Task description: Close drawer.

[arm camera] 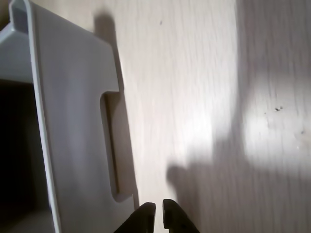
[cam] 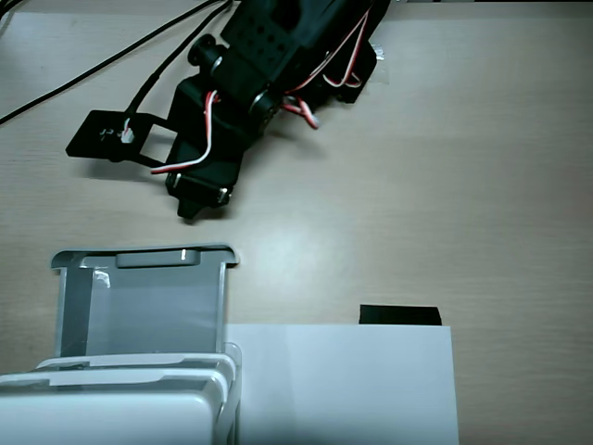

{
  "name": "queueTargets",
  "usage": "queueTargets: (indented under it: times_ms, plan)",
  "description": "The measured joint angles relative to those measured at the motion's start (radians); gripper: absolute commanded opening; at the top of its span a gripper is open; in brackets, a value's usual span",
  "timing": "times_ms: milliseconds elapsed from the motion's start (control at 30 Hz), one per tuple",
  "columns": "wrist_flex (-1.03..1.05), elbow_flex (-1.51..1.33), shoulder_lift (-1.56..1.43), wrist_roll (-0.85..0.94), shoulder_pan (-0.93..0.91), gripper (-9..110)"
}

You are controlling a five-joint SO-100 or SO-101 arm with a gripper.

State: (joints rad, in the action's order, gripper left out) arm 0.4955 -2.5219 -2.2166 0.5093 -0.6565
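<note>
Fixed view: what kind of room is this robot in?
Probably a hobby desk or small lab: a pale wood-grain tabletop, loose black cables, and a small black robot arm with red and white wires by a translucent grey plastic drawer.

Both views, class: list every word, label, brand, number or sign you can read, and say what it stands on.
None can be read.
Camera mount: small white marks, too small to make out.
Drawer, white paper sheet, black block, gripper: no text visible.
</note>
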Motion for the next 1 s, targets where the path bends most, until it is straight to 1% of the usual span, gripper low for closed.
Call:
queueTargets:
  times_ms: [233,500,733,1000]
  plan:
    - [-0.132,0.083,0.167,0.026,0.044,0]
    - [-0.227,0.291,0.442,-0.054,0.084,0]
    - [-0.249,0.439,0.566,-0.115,0.173,0]
    - [-0.276,0.537,0.646,-0.118,0.247,0]
